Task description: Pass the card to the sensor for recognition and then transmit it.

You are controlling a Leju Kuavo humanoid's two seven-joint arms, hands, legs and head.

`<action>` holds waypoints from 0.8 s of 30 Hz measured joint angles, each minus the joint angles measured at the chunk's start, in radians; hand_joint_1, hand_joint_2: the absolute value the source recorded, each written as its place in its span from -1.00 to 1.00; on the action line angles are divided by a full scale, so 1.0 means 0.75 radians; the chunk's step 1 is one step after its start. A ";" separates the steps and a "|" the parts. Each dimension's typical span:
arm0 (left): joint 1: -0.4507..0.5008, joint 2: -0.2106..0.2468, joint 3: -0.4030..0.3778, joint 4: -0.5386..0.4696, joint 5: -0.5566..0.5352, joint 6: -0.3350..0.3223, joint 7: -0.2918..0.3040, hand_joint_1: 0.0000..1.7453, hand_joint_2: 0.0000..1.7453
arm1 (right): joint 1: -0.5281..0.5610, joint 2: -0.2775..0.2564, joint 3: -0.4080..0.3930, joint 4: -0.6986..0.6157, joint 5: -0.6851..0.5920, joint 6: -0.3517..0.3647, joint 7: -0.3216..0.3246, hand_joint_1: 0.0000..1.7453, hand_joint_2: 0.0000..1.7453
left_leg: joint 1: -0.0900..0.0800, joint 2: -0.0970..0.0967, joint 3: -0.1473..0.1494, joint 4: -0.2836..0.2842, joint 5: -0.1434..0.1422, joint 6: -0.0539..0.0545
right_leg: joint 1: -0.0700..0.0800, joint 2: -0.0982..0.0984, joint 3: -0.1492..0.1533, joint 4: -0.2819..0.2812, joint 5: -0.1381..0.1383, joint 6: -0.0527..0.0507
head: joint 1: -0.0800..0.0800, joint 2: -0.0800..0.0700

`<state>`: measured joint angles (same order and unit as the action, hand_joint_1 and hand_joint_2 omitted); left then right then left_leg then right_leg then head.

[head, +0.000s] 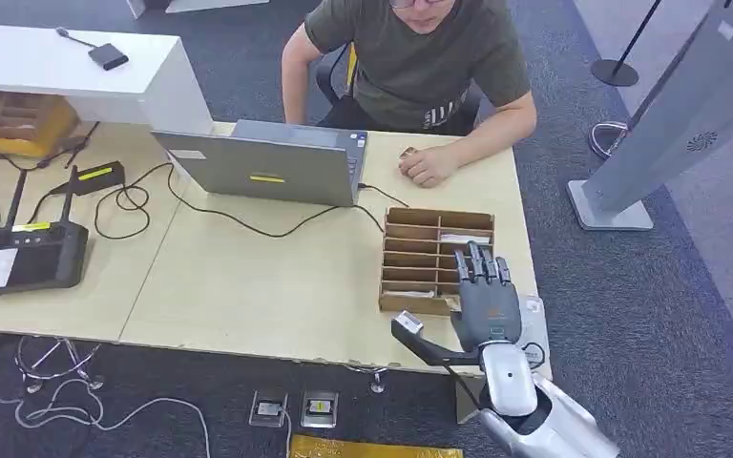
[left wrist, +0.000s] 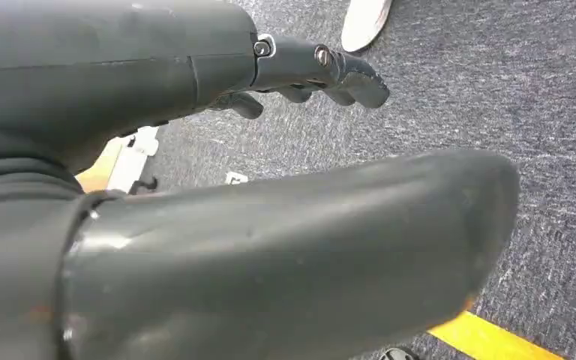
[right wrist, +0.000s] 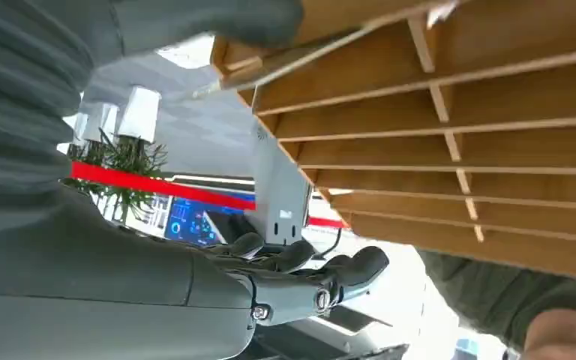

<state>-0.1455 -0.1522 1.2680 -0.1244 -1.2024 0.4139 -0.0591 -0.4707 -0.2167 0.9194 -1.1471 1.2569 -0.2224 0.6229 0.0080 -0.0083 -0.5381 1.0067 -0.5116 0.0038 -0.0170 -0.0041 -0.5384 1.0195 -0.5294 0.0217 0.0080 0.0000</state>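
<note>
Right hand spread over the card rack, nothing held yet.

The right hand (head: pixel 486 301) hovers flat over the near-right corner of the wooden rack (head: pixel 410 256), its fingers (head: pixel 478 267) extended and slightly apart, holding nothing; whether they touch the dividers I cannot tell. White cards (head: pixel 462 239) lie in the rack's slots, one in a far-right slot beyond the fingertips. A card is likely light, thin, stiff and slick, so it is best pinched by an exposed edge between thumb and finger. The left hand (left wrist: pixel 300 71) hangs over the carpet, fingers loosely curled, empty. A person sits behind the laptop (head: pixel 267 162).
</note>
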 joint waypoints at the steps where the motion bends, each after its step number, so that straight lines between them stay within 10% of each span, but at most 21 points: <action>1: 0.000 0.000 0.000 0.000 0.000 -0.001 0.000 -1.00 -1.00 | 0.001 0.002 0.000 0.000 -0.014 0.011 -0.009 1.00 1.00 | 0.000 0.000 0.000 0.000 0.000 0.000 | 0.000 0.000 0.000 0.000 0.000 0.000 | 0.001 0.000; 24: 0.000 0.000 -0.001 0.000 0.024 -0.002 0.000 -1.00 -1.00 | 0.030 0.045 -0.012 -0.005 -0.041 0.038 -0.058 1.00 1.00 | 0.000 0.000 0.000 0.000 0.000 0.000 | 0.000 0.000 0.000 0.000 0.000 0.000 | 0.000 0.000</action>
<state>-0.1455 -0.1522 1.2676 -0.1244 -1.1845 0.4124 -0.0591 -0.4480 -0.1831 0.9106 -1.1509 1.2264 -0.1938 0.5795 0.0081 -0.0083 -0.5379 1.0066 -0.5116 0.0037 -0.0170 -0.0041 -0.5384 1.0196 -0.5295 0.0216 0.0080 0.0000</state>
